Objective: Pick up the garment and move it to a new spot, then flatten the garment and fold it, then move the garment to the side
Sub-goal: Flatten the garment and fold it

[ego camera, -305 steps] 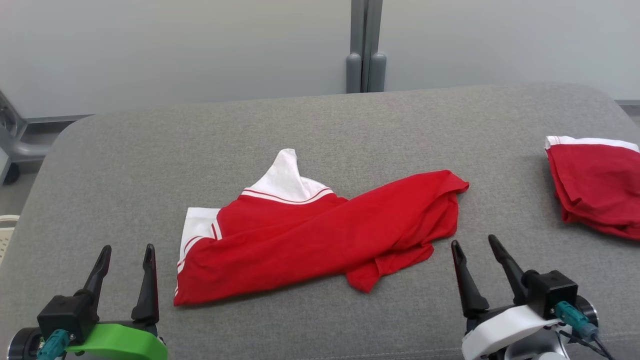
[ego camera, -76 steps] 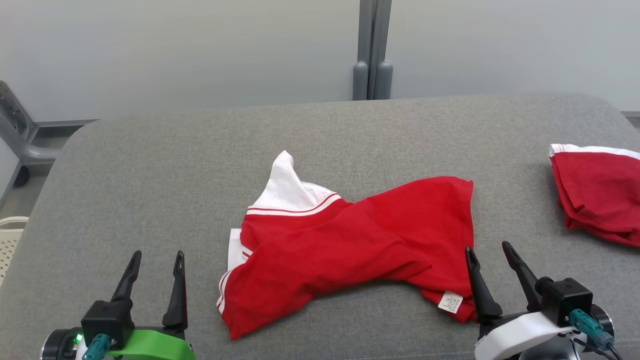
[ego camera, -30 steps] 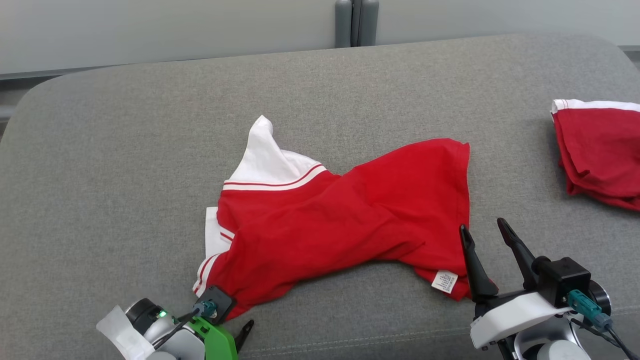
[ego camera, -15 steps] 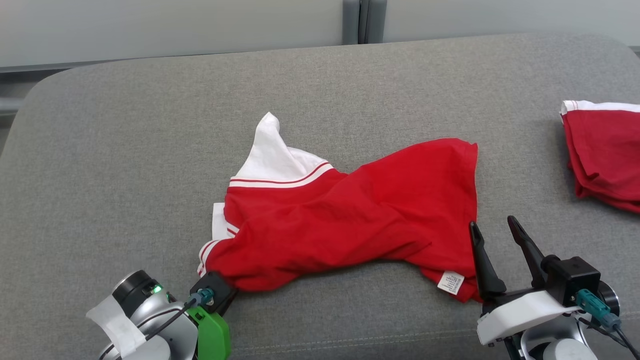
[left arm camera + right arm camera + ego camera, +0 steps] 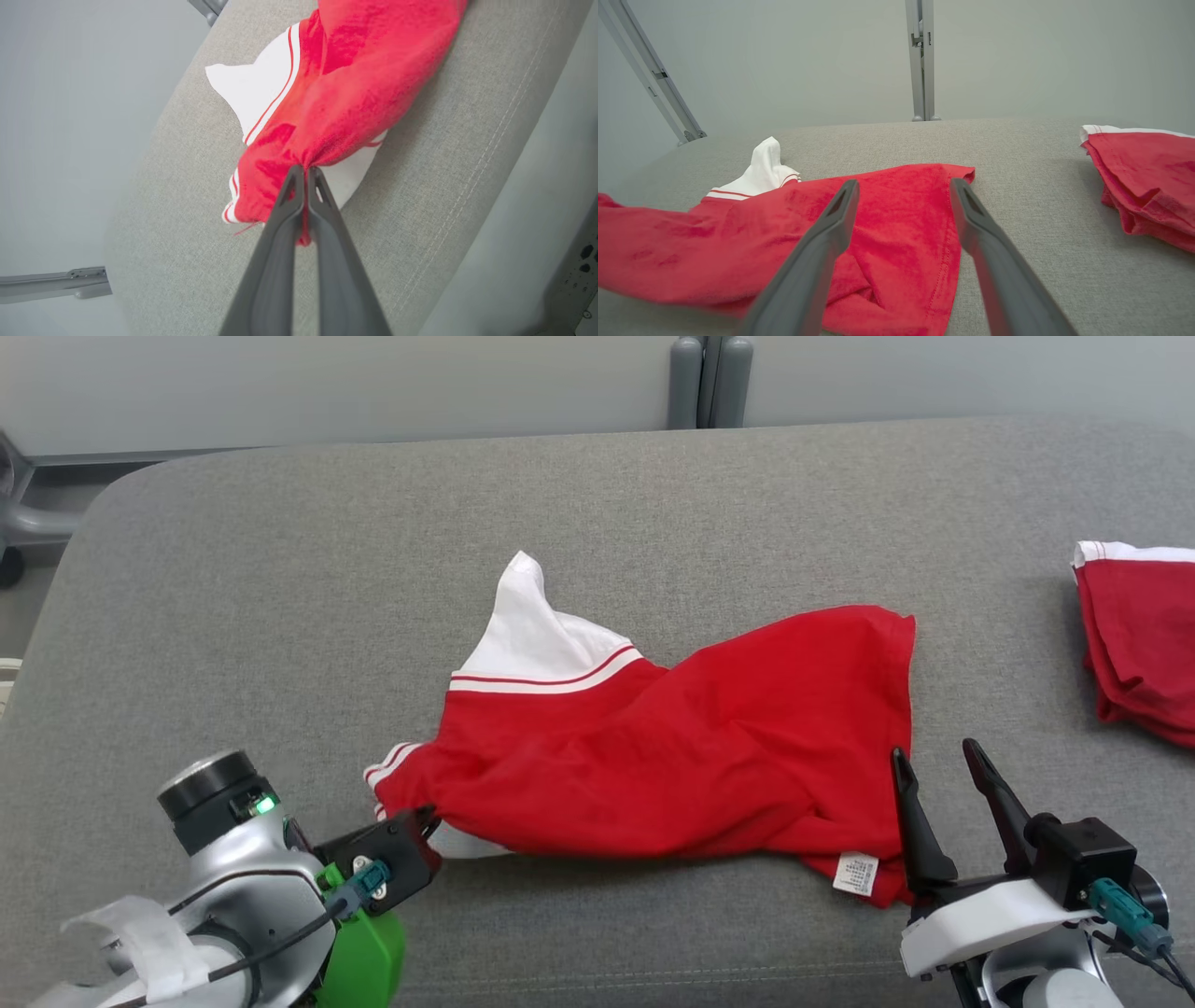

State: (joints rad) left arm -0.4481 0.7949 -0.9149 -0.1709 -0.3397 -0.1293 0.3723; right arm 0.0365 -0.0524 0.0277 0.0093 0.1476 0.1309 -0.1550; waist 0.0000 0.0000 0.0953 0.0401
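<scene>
Red cloth was pinched between the closed fingers of the left gripper (image 5: 306,171) at the near left corner of the garment (image 5: 709,747), which lay crumpled across the front middle of the grey padded table (image 5: 280,597), a white sleeve (image 5: 527,635) peaking up on its far side. The right gripper (image 5: 934,749) stood with fingers spread and empty at the garment's near right hem, by a white label (image 5: 856,875). Farther right, well apart, lay a second red garment (image 5: 1134,644).

Head above, wrists low — common garment (image 5: 709,737)
</scene>
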